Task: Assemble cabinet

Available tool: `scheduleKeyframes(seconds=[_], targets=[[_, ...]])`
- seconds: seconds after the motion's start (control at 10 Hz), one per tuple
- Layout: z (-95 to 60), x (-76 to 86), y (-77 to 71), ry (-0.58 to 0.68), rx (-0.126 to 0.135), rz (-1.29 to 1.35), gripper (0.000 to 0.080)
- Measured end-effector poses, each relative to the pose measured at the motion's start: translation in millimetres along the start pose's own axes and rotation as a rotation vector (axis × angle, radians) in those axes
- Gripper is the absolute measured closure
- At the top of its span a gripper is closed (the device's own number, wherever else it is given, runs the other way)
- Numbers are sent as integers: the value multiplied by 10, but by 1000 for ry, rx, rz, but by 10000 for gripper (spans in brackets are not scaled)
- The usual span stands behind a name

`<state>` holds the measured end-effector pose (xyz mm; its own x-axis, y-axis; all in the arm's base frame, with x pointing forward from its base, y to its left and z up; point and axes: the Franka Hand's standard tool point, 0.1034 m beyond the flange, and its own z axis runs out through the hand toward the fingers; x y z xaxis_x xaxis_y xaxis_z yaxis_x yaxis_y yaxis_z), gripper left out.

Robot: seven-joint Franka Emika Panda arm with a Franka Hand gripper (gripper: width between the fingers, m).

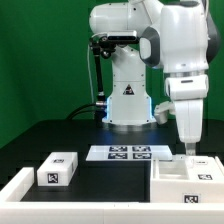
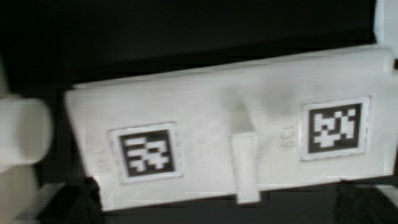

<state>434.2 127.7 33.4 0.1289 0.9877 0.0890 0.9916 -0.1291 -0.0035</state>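
Note:
The cabinet (image 1: 185,182) is a large white box-like body at the front of the exterior view's right, with a tag on its top. My gripper (image 1: 188,146) hangs straight down just above its far edge. In the wrist view a white face of the cabinet (image 2: 222,125) fills the picture, with two black-and-white tags and a raised rib between them. My gripper (image 2: 217,205) is open, and its dark fingertips (image 2: 75,203) stand wide apart at either side, with nothing held between them.
A small white tagged block (image 1: 57,170) lies at the front of the exterior view's left, beside a white rim piece (image 1: 14,186). The marker board (image 1: 128,152) lies flat in front of the arm's base. A white rounded part (image 2: 15,130) shows at the wrist view's edge.

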Motion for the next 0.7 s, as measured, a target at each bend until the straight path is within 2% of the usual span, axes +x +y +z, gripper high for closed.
scheduleKeyframes(seconds=[0.3, 0.5, 0.7], targets=[[197, -30, -76, 16, 19, 13, 150], [232, -35, -83, 25, 13, 18, 150], [233, -35, -84, 25, 13, 18, 412]])
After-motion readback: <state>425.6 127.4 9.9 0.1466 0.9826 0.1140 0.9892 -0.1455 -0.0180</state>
